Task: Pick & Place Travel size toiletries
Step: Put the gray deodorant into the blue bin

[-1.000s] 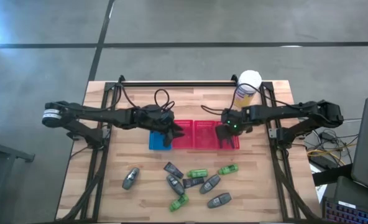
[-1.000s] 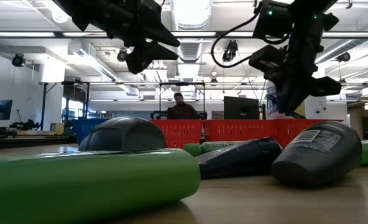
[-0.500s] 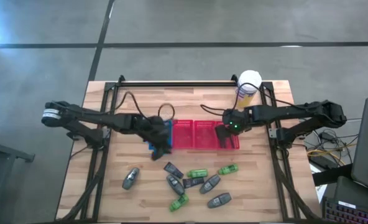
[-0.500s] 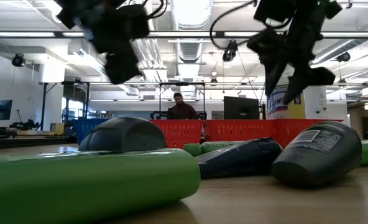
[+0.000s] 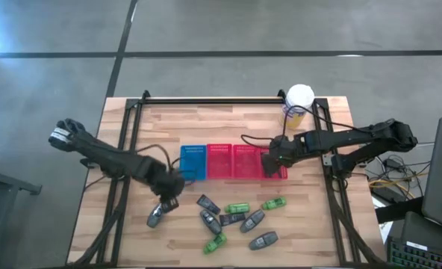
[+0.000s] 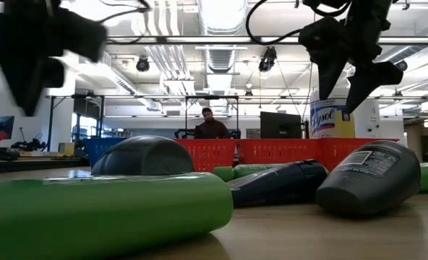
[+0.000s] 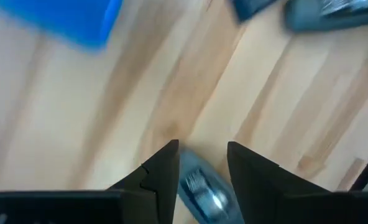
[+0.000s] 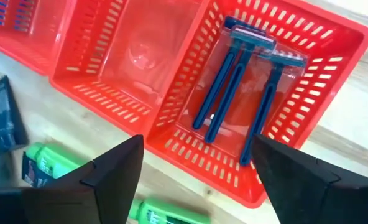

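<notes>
Several travel size toiletries lie loose on the near half of the wooden table: grey oval bottles [image 5: 252, 221], green bottles [image 5: 237, 208] and dark flat packs [image 5: 207, 204]. One grey bottle [image 5: 157, 215] lies apart at the near left. My left gripper [image 5: 168, 200] hangs open above it; in the left wrist view this bottle [image 7: 202, 191] shows between the fingertips, below them. My right gripper [image 5: 269, 161] stands wide open over the rightmost red tray [image 8: 333, 56]. Three blue razors [image 8: 234, 81] lie flat on that tray's floor.
A blue tray [image 5: 193, 162] and two more red trays [image 5: 234, 162] stand in a row mid-table. A white-capped, yellow-labelled jar [image 5: 299, 104] stands at the far right. A black frame runs along the table's sides. A person sits in the room behind.
My left gripper has swung from above the blue tray toward the table's near left, to a spot over the lone grey bottle. My right gripper has opened over the rightmost red tray, staying in place.
</notes>
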`<action>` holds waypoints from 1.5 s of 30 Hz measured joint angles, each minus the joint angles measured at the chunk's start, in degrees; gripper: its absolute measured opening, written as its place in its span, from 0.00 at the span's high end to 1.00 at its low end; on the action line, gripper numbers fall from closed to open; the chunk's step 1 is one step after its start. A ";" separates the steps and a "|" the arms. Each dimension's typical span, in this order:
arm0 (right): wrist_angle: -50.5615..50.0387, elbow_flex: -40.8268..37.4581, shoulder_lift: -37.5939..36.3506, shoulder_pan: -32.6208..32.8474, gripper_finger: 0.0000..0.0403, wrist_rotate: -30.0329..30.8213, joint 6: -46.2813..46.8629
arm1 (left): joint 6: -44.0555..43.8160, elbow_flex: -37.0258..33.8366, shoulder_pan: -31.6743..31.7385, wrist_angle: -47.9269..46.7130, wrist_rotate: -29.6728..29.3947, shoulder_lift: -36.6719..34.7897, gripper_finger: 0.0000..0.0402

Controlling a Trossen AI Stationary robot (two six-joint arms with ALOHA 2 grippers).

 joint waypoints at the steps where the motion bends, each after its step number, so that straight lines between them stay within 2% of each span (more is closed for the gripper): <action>1: 0.04 0.00 0.00 0.10 0.26 0.02 -0.51 | -4.66 -0.25 -1.49 -0.23 -0.20 0.00 0.65; 6: 0.04 0.00 0.00 0.11 0.24 0.00 -3.91 | -22.45 -1.34 -9.31 -0.35 -5.85 0.02 0.65; 9: 0.01 0.00 -0.13 0.46 0.22 -0.04 -5.67 | -31.82 -2.48 -12.79 -0.43 -6.89 0.02 0.63; 13: -0.17 0.00 -0.79 1.32 0.19 -0.20 -7.33 | -40.50 -4.10 -16.57 -0.43 -6.96 0.07 0.55; 17: -0.17 -0.02 -1.16 2.19 0.16 -0.20 -8.20 | -46.18 -5.01 -17.50 -0.45 -6.63 0.07 0.42; 22: -0.52 -0.02 -1.25 2.84 0.12 -0.21 -8.65 | -45.89 -5.03 -17.65 2.37 -6.31 0.19 0.26; 26: -2.38 -0.02 -1.27 2.83 0.11 -0.17 -8.66 | -43.95 -5.05 -18.76 2.78 -4.28 2.08 0.19; 30: -2.69 -0.02 -1.27 2.84 0.13 -0.17 -9.05 | -43.58 -5.93 -19.45 3.43 -2.84 4.57 0.18; 37: -2.67 -0.02 -1.27 2.82 0.17 -0.13 -9.05 | -42.72 -9.20 -19.43 11.69 -1.20 6.59 0.19; 45: -2.68 -0.02 -1.27 2.82 0.19 -0.11 -7.86 | -41.72 -12.90 -19.36 15.20 4.97 7.52 0.25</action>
